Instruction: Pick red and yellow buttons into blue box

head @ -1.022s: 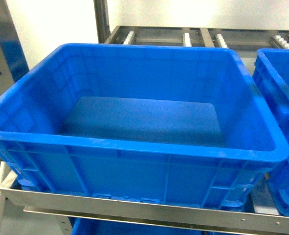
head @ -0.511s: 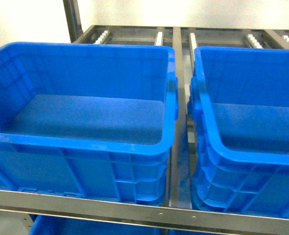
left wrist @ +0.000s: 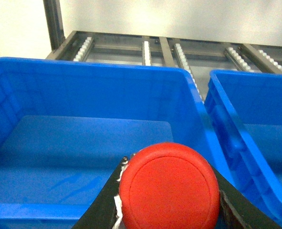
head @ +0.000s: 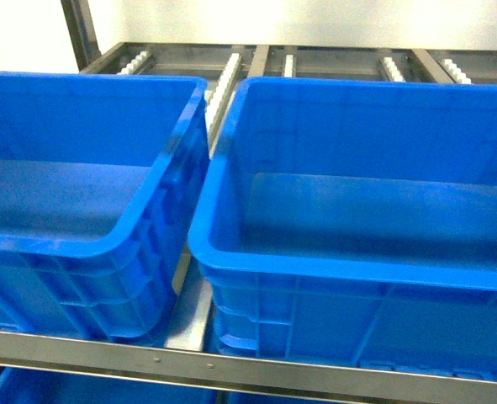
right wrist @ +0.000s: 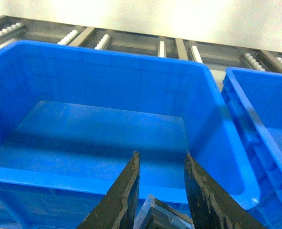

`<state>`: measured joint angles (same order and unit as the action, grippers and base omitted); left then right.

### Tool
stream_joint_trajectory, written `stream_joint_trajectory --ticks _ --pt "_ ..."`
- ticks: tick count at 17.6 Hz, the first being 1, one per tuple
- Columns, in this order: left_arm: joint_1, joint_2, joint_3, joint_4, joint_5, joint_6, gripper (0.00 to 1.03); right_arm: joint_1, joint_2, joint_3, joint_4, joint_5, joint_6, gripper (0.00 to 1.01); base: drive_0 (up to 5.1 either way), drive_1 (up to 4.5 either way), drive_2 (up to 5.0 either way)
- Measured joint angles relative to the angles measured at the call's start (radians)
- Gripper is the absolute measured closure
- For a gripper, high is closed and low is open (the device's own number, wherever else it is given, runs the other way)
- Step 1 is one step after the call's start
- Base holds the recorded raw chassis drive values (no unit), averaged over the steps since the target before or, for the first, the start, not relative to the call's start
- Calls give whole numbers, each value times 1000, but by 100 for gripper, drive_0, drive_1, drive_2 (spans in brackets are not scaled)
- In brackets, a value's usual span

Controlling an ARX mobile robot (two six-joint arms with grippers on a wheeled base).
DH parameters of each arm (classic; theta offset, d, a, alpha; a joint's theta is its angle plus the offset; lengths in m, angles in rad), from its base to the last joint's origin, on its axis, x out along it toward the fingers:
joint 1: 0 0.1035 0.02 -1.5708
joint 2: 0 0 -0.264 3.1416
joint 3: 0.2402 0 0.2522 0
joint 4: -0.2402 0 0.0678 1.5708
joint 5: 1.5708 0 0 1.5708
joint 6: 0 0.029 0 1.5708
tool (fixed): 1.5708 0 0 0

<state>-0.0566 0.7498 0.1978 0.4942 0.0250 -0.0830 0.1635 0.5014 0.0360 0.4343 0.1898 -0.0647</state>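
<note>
The left end effector is clamped on the red button, held short of the blue box's near rim; released early, it could fall outside. The right end effector is closed on an object.

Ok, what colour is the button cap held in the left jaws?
Red. The button cap fills the lower part of the left wrist view, in front of a blue box.

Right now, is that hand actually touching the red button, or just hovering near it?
Touching. In the left wrist view the red button sits wedged between the left hand's two black fingers, its cap pressed against them on both sides with no gap showing.
</note>
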Motion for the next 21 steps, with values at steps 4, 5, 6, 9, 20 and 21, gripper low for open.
stream_joint_trajectory --ticks 4,5,6,9,20,21 --pt "0 1 0 -1 0 0 72 0 0 0 0 0 0 74 505 -237 -237" --pt "0 1 0 -2 0 0 72 0 0 0 -1 0 0 74 499 -242 -242" --pt "0 1 0 0 0 0 72 0 0 0 0 0 0 74 0 0 0" --pt "-3 0 0 1 8 0 72 -1 0 0 -2 5 0 74 0 0 0" --pt "-1 1 0 1 3 0 72 0 0 0 0 2 0 74 192 -94 -94" --pt "-1 1 0 -1 2 0 72 0 0 0 0 1 0 74 0 0 0"
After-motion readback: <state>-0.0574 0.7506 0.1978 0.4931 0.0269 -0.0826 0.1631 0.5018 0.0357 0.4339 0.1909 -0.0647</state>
